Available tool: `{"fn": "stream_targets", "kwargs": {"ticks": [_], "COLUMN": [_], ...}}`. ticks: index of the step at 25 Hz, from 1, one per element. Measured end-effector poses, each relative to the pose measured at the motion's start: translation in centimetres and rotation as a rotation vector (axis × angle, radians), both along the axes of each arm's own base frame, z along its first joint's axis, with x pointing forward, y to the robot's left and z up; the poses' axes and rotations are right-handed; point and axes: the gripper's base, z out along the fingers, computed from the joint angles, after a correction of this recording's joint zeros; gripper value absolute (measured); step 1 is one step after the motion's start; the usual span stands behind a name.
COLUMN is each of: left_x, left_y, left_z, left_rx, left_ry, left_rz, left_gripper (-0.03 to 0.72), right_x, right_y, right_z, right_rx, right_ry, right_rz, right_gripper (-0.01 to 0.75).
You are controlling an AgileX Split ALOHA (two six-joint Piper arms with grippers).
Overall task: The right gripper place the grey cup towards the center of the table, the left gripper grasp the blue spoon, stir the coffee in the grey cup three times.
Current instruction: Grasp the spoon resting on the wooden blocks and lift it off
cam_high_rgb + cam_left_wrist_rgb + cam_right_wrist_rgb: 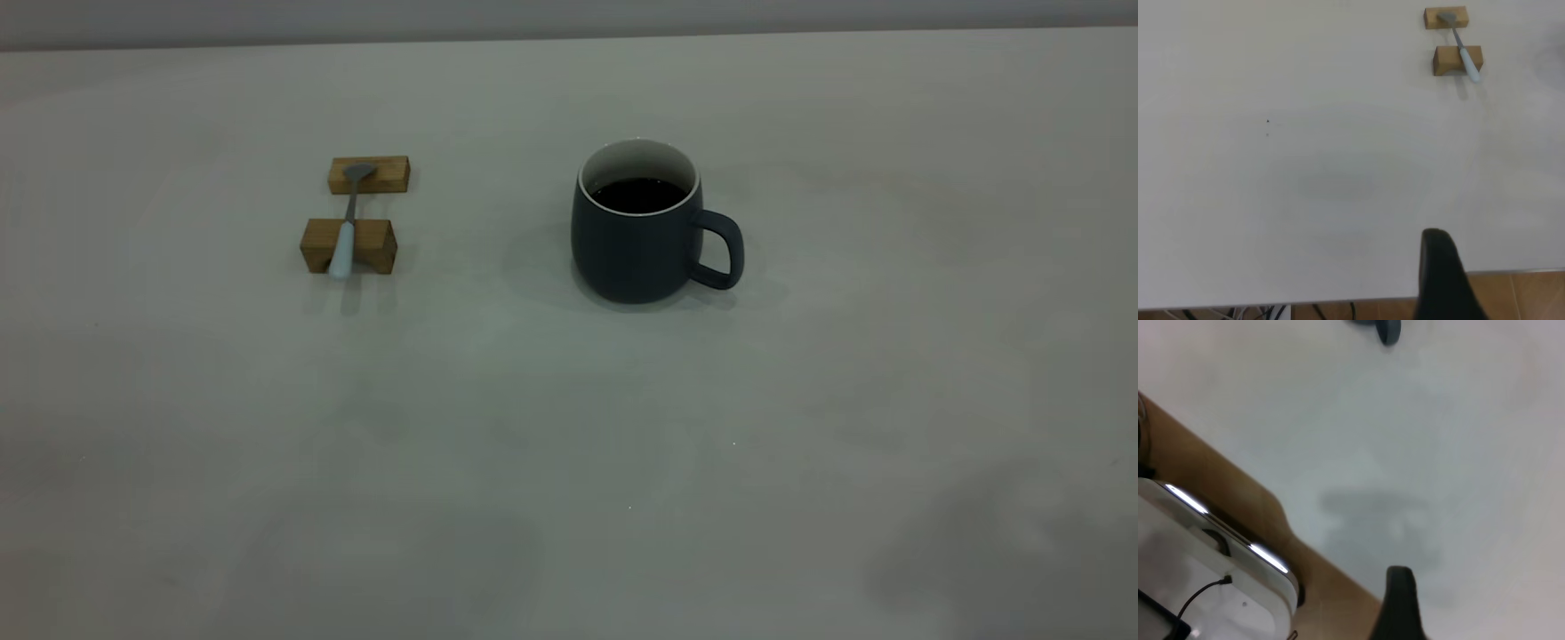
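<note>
Closest to us in the exterior view there is only the pale bench (569,498), and neither arm reaches into that view. Over on the left we have the blue spoon (347,228) lying across two brown wooden blocks (348,246), its light handle on the nearer block and sticking out past the front edge, its grey bowl resting on the farther block (369,174). Moving right, near the middle of the bench and well apart from the spoon, we see the grey cup (633,249) standing upright, its loop handle turned to the right, and the coffee (638,195) sits dark and glossy inside the white wall, some way below the rim. Nothing touches the cup or the spoon. From the left wrist view we catch just one black finger of the left tool (1441,277) hanging above the near edge of the bench, with spoon and blocks far off across the surface, so we cannot tell how wide that tool stands. From the right wrist view we get the same story: a single dark finger of the right tool (1399,603) over the bench edge, a sliver of the cup far away, a white device with a cable off the bench, and we cannot tell that tool's opening either.
</note>
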Motion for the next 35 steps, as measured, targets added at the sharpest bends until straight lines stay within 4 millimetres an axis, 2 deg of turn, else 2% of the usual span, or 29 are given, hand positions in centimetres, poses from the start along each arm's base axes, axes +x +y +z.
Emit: {"fn": "stream_targets", "kwargs": {"ticks": [5, 7, 12, 16, 20, 35], "left_x": [0.0, 0.0, 0.0, 0.0, 0.0, 0.0], "left_y": [0.0, 0.0, 0.0, 0.0, 0.0, 0.0], "left_z": [0.0, 0.0, 0.0, 0.0, 0.0, 0.0], "left_rx": [0.000, 0.000, 0.000, 0.000, 0.001, 0.001], "left_ry": [0.000, 0.000, 0.000, 0.000, 0.000, 0.000], "left_rz": [0.000, 0.000, 0.000, 0.000, 0.001, 0.001], "left_gripper": [0.505, 0.505, 0.505, 0.505, 0.505, 0.505], "right_x": [-6.2, -8.3, -11.9, -13.8, -14.8, -14.0], "right_y": [-3.5, -4.7, -6.2, -6.6, -6.6, -6.6], "right_z": [-3.3, -4.5, -7.0, -7.8, -8.5, -9.9], "right_rx": [0.063, 0.104, 0.183, 0.222, 0.242, 0.252], "right_ry": [-0.049, -0.124, -0.278, -0.375, -0.423, -0.409], "right_rz": [-0.121, -0.175, -0.345, -0.459, -0.514, -0.549], "right_gripper": [0.671, 0.667, 0.662, 0.660, 0.659, 0.645]}}
